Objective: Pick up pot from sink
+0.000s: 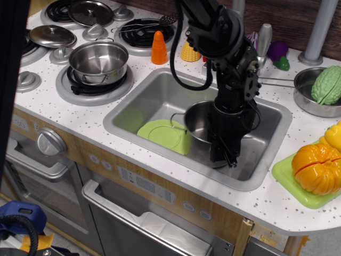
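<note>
Left of centre in the sink (pixel 160 98) we see a green plate (pixel 162 136). Beside it, centre frame, the pot (pixel 196 121) leans toward the plate, one loop handle over its edge. Our hand (pixel 222 154) reaches down at the pot's right rim, apparently pinching the wall, though we cannot tell how firmly. A one-sided grip could let the pot swing or slip as we lift.
</note>
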Robot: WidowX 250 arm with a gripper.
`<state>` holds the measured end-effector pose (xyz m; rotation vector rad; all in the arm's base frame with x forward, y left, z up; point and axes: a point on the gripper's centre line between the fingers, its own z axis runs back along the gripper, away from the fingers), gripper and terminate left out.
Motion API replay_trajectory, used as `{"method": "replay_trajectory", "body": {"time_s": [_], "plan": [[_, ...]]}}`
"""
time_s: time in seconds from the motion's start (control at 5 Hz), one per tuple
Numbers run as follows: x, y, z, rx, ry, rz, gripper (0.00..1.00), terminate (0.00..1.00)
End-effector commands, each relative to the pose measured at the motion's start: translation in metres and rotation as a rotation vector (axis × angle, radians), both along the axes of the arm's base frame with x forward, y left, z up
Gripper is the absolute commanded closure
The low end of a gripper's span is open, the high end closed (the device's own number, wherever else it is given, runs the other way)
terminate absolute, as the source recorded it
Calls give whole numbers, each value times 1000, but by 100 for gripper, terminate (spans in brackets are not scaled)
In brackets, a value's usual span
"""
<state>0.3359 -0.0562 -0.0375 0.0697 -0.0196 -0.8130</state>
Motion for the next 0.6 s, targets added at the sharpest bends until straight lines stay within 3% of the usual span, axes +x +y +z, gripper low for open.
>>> {"method": "replay_trajectory", "body": {"time_s": [0.0,0.2,0.4], "plan": [[15,4,74,57,-86,63,100,0],[20,9,117,112,-52,65,100,0],[25,11,138,98,-61,48,100,100]]}}
